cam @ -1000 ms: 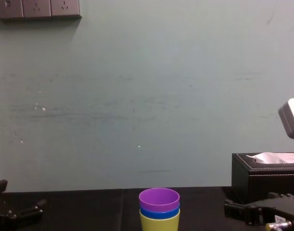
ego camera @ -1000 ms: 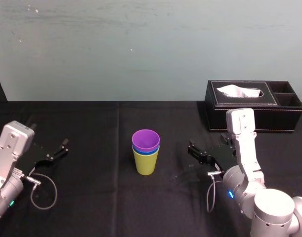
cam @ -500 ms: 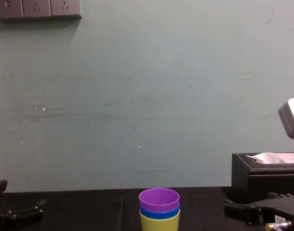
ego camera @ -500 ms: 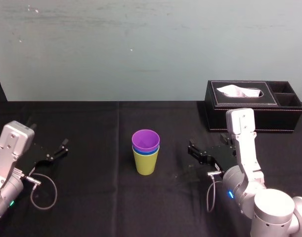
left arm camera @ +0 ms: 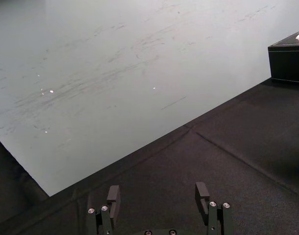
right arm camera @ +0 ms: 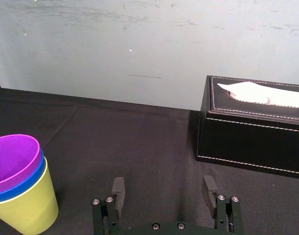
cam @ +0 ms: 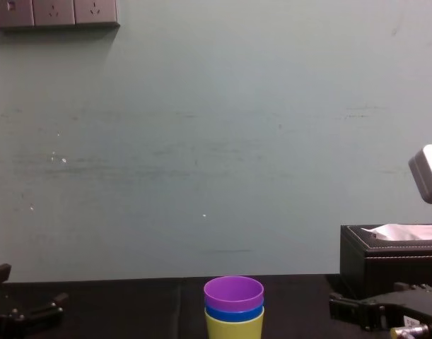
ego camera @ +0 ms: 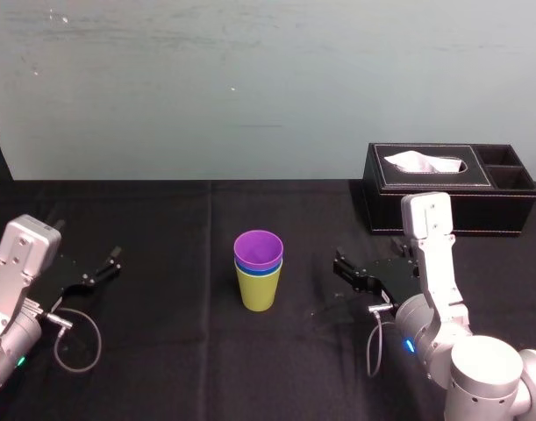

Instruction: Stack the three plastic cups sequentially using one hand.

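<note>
The right gripper [right arm camera: 163, 189], black with thin fingers on a pale grey arm, is low over the table to the right of the cup stack. Its jaws are spread wide and hold nothing, and it points toward the back wall and is well apart from the stack. The stack stands upright on the black cloth-covered table [ego camera: 162, 351]: a purple tapered plastic cup [ego camera: 258, 249] nests in a blue plastic cup [ego camera: 259, 271], which nests in a yellow-green plastic cup [ego camera: 258, 291]. Behind and right of the stack sits a black leather-look tissue box [ego camera: 425, 197]. Far left of the stack, the left gripper [left arm camera: 158, 196] rests, jaws also wide and empty.
</note>
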